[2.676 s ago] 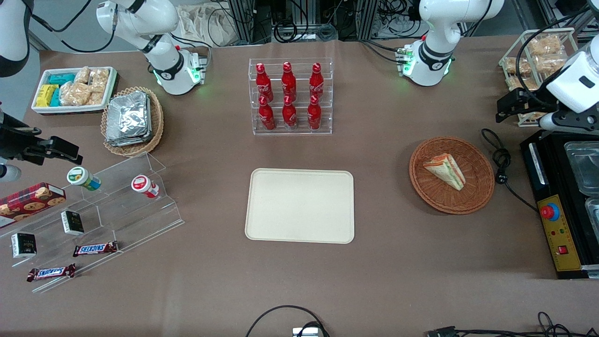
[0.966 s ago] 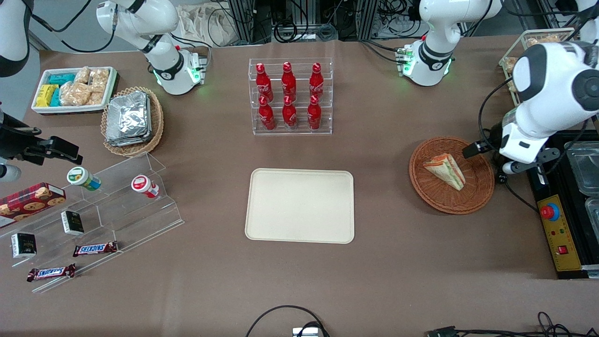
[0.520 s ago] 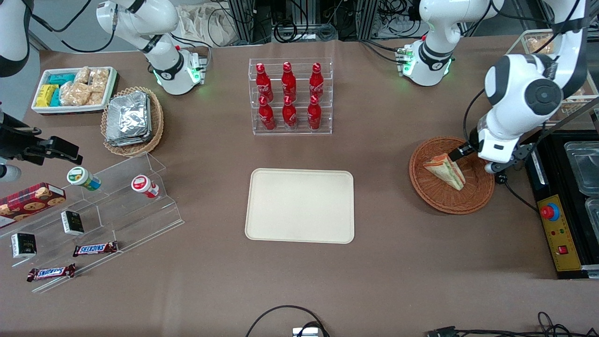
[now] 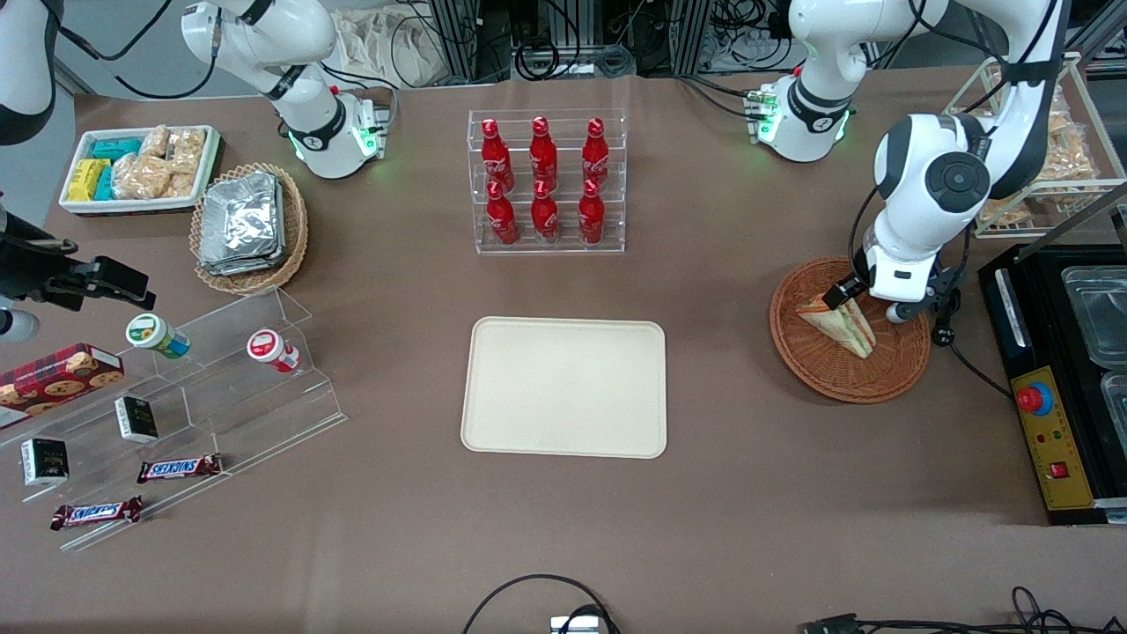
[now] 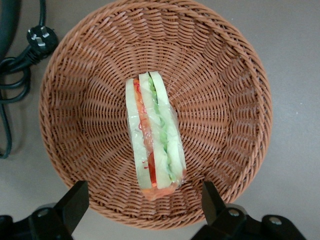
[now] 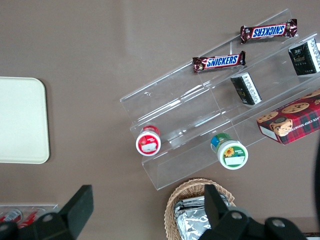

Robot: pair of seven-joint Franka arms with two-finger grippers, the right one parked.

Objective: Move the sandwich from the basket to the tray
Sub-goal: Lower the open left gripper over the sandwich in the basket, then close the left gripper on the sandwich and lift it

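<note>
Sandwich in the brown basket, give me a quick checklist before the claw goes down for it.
1. Claw open: ok, fingers spread wide.
2. Claw over the sandwich: ok, it hovers above the wedge's end in the basket.
3. Fingers straddle the wedge: ok, one on each side.
4. Sandwich free to lift: ok, it lies alone in the basket.
5. Tray ready: ok, nothing on it.
6. Height above the sandwich: still well clear of it.

"SNICKERS" on two chocolate bars (image 6: pixel 219 62), (image 6: pixel 268 31)
</note>
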